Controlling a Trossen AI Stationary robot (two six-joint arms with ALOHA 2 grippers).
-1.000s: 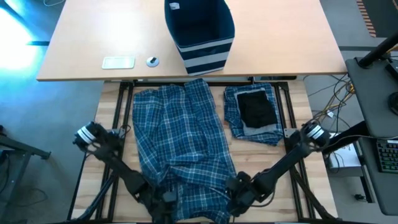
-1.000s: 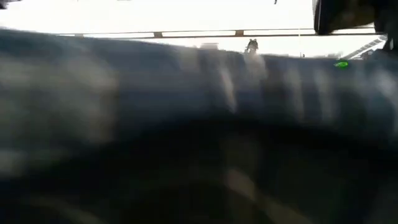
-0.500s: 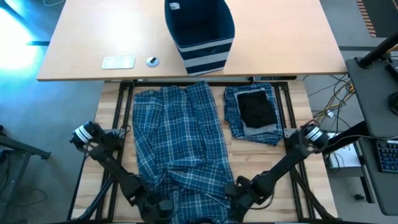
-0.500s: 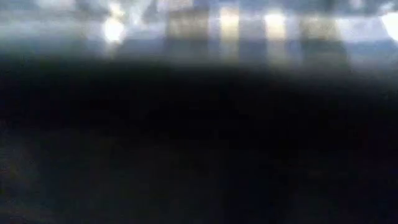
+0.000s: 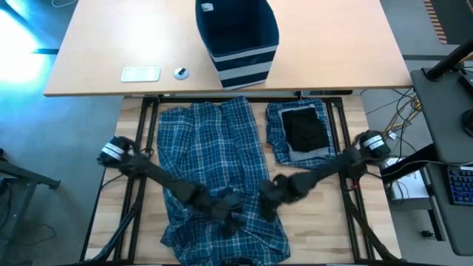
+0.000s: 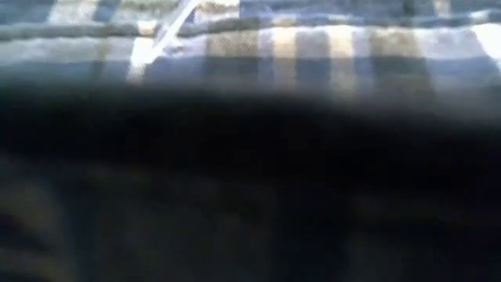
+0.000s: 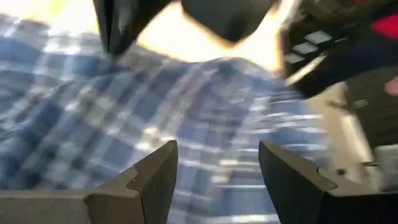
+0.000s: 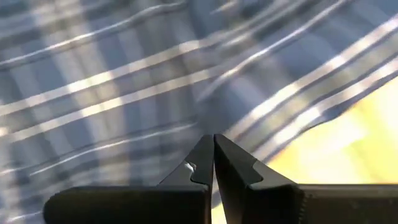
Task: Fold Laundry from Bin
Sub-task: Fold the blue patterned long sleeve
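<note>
Two hands work the plaid trousers spread on the table. Left hand hovers over the crumpled end nearest it with fingers apart, holding nothing. Right hand, just beside it at the cloth's edge, is closed tight; whether fabric is pinched cannot be told. An empty pinch would leave the fold lopsided. Folded pile lies beyond the right hand, bin farther off.

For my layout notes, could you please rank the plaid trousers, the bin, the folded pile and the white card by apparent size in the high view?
1. Plaid trousers, clearly largest.
2. Bin; it stands taller, nearer the camera, so its lead is unsure.
3. Folded pile.
4. White card, smallest.
</note>
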